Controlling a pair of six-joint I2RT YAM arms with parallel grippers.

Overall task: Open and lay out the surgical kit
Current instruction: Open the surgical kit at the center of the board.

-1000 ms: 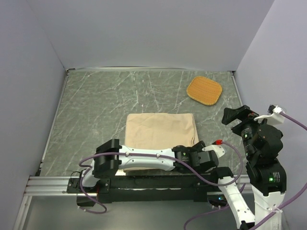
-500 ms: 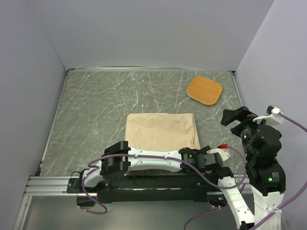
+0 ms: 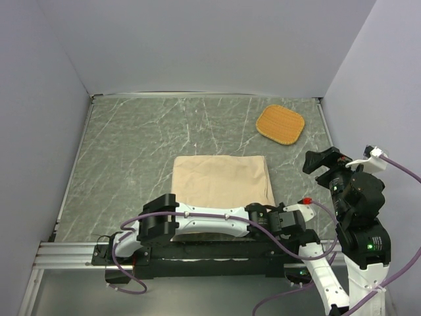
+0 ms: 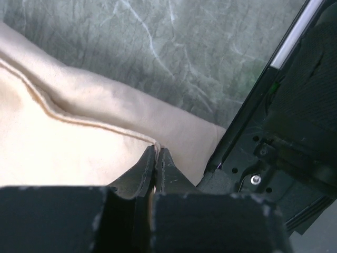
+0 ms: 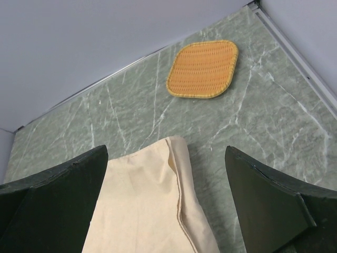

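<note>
The left claw (image 4: 156, 154) is seen closed, its two dark fingers (image 4: 138, 171) pressed together on the hemmed edge of the cloth (image 4: 63, 153), at the corner of the top fold. From this claw the pale beige cloth is spread out to the left and ahead, and a stitched seam is seen running away from the fingertips. A lower layer of the same cloth is shown just beyond the tips, laid on the green marbled table (image 4: 174, 47). Close by on the right of the claw, a black frame (image 4: 247, 132) is seen at the table's edge.

The right claw (image 5: 167, 158) is held wide open above the table, and nothing is gripped between its fingers. Below and ahead of it the cloth is seen as a folded rectangular bundle, laid flat on the table, with its far right corner under the gap between the fingers. Farther ahead of this claw and a little to its right, well apart from the cloth, an orange woven pad (image 5: 202, 68) is laid flat near the back wall. The two claws are seen apart, the right one off the cloth's right side.
</note>
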